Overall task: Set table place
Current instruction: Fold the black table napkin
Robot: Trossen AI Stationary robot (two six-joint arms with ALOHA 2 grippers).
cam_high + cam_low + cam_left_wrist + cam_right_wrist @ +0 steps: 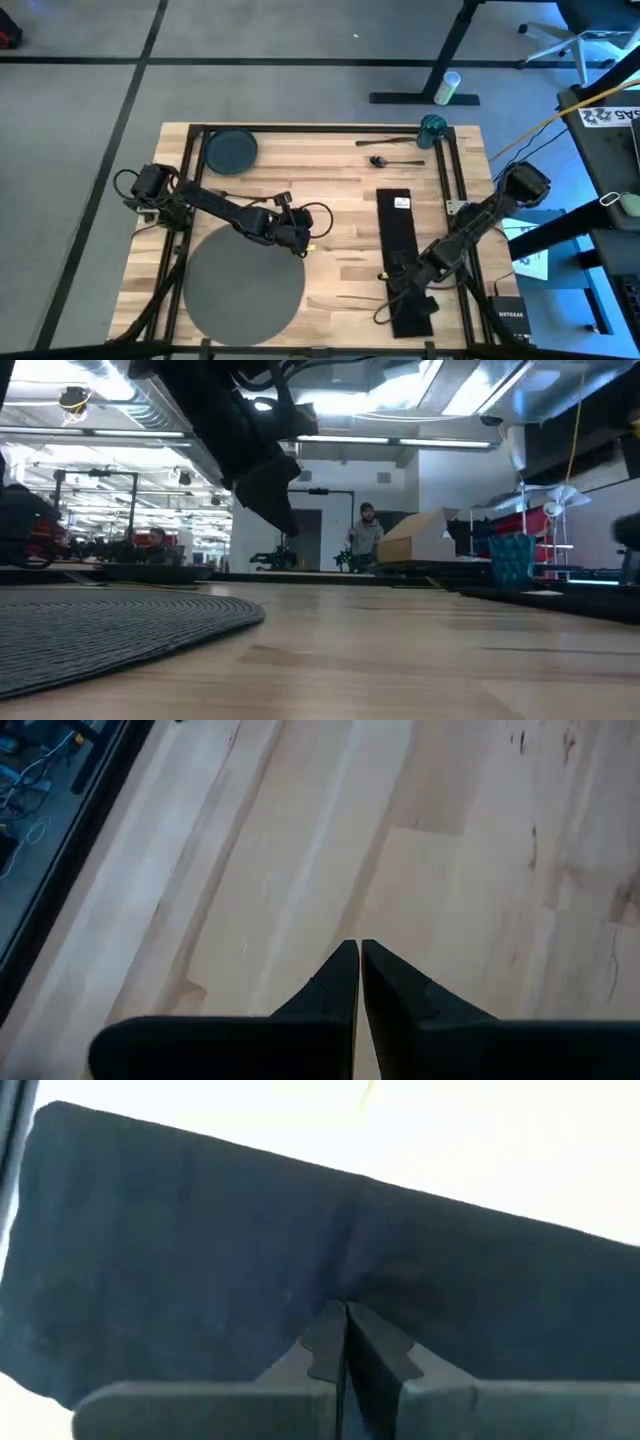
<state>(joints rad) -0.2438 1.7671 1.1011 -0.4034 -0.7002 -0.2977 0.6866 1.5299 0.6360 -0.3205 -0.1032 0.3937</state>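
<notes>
**Desk:** Where do you stand, and where is the place being set?

**Arm:** I work at the rectangular light butcher-block wooden table point(330, 175). The large flat round dark-grey placemat point(243, 283) lies at its near left. My left gripper point(303, 243) hovers over bare wood just off the mat's upper right edge, fingers point(335, 982) pressed together on nothing. The low view shows that gripper point(277, 510) hanging clear above the tabletop, the woven placemat point(110, 625) flat beside it.

**Desk:** And the right side?

**Arm:** My right gripper point(412, 285) is down on the long black rectangular cloth napkin point(400, 240). Its fingers point(325, 1342) are closed, tips meeting at a small pucker in the dark fabric point(200, 1250); I judge a pinch of cloth is caught, though the fold is slight.

**Desk:** What does the coming move turn on?

**Arm:** Direction and axis. The napkin's long side runs from the table's far edge toward the near one, and the placemat lies to its left across a strip of bare wood. The napkin probably needs carrying leftward with that axis kept. The right arm is the one on it. The small round dark blue-grey plate point(231, 150) sits at the far left corner, nearer my left arm.
</notes>
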